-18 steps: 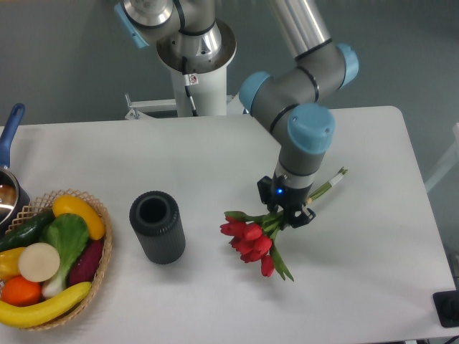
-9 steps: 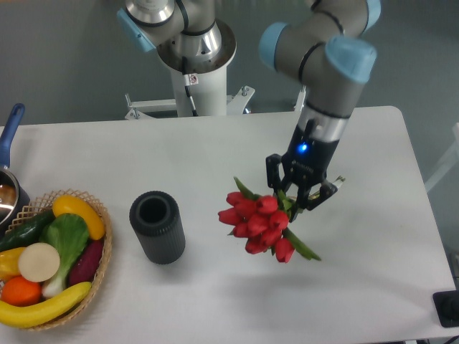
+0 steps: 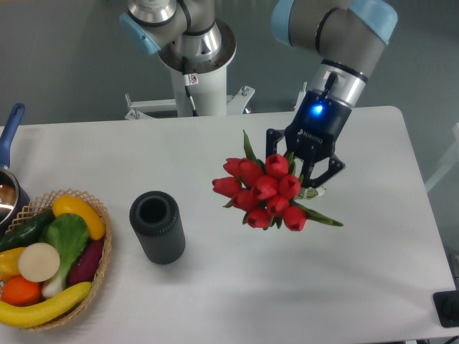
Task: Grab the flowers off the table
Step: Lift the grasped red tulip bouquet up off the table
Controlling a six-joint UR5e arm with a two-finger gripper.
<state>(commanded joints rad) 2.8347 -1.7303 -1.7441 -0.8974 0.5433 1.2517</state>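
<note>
- the flowers now hang in the air above the right half of the table; a second ago they lay on its surface, and half a second ago they were only partly raised.
- the gripper has climbed toward the far side, its jaws pinching the bunch at the stems just behind the blooms, so the red heads face the camera and sit larger in view than before.
- a green leaf sticks out to the right of the heads and another points up on the left; the long stems are hidden behind the gripper and the blooms.
- nothing of the bunch seems to touch the table any more, so as i judge it the pick-up is essentially done; what remains is only to keep the hold secure.
- the dark ribbed cylinder to the left and the wicker basket of fruit and vegetables at the near left have not moved.
- risk, as a judgement: the heads are heavy against a thin stem grip, so the bunch could swing or slip.
</note>
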